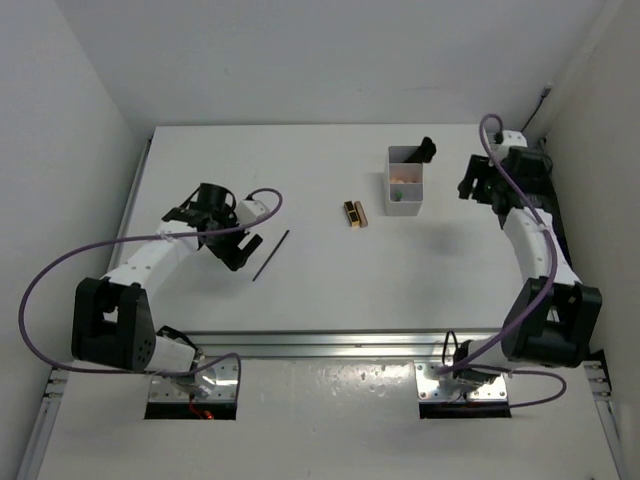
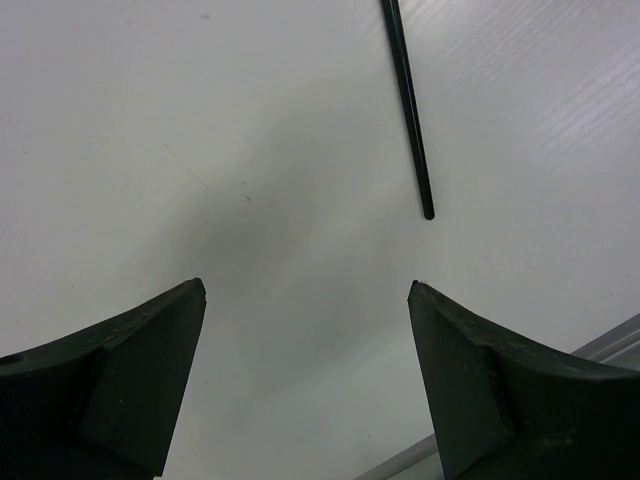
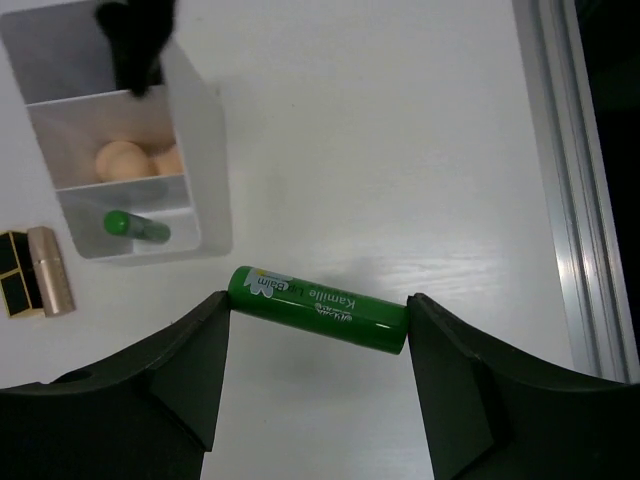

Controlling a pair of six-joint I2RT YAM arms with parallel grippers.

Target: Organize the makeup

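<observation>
My right gripper is shut endwise on a green lip-balm tube, held above the table just right of the white compartmented box. A second green tube lies in the box's near compartment, and a black brush stands in the far one. The black-and-gold case lies on the table left of the box. My left gripper is open and empty over bare table. A thin black stick lies just ahead of it, also seen from above.
Peach-coloured sponges sit in the box's middle compartment. An aluminium rail runs along the table's right edge. Another rail runs along the near edge. White walls close in the table on three sides.
</observation>
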